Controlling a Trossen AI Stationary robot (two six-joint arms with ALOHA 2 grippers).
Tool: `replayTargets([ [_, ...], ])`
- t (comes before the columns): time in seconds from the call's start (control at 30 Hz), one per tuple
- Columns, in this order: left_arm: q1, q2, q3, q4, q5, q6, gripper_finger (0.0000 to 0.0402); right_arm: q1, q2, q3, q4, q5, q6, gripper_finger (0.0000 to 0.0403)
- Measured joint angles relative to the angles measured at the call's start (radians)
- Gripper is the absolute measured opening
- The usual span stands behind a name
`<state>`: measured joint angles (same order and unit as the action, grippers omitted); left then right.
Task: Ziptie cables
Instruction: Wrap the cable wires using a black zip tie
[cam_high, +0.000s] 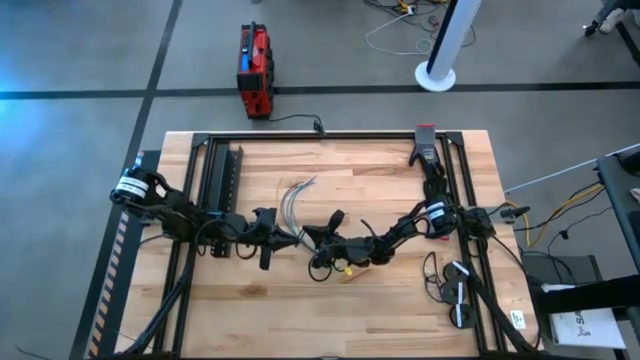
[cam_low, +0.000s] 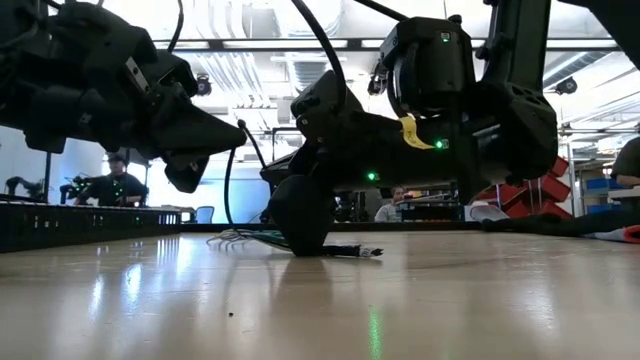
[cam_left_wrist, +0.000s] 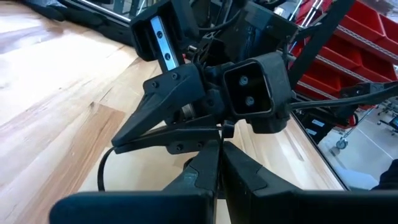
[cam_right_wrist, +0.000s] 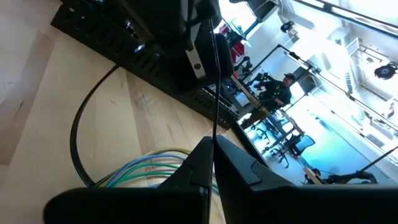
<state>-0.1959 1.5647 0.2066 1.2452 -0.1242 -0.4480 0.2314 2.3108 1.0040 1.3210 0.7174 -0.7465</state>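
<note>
Down at desk level, the pale wooden desk lies bare in front, with both arms stooped low over its middle. The right hand reaches in from the right side, its wrist close to the surface. Seen from its own camera, its two dark fingers are pressed together, and a thin black strand runs straight up from between their tips, so the hand looks clamped on that strand. Just past those fingertips lie the cables, a loose sheaf of green, bluish and yellowish wires flat on the wood.

The left hand comes in from the left and meets the right one nose to nose near the centre of the desk. Its fingers are likewise together, with the same sort of thin black line passing between the tips, right up against the other hand's body.

From above, the cables fan away from the meeting point toward the far edge, their free ends spread apart, the near ends tucked under the two hands.

Farther back, a black slotted rail lies along the left part of the desk. Beyond the far edge, a red box sits on the grey floor, and people sit at workstations in the room behind.
</note>
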Motion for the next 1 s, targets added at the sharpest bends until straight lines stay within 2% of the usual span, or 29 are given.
replayTargets([
  [0.33, 0.002, -0.012, -0.009, 0.0, 0.0, 0.0, 0.0, 0.0, 0.0, -0.003, 0.006, 0.0, 0.001, 0.0],
  [1.0, 0.005, -0.012, -0.01, -0.014, 0.003, -0.03, 0.0, 0.006, 0.002, 0.001, 0.051, -0.015, -0.197, 0.0],
])
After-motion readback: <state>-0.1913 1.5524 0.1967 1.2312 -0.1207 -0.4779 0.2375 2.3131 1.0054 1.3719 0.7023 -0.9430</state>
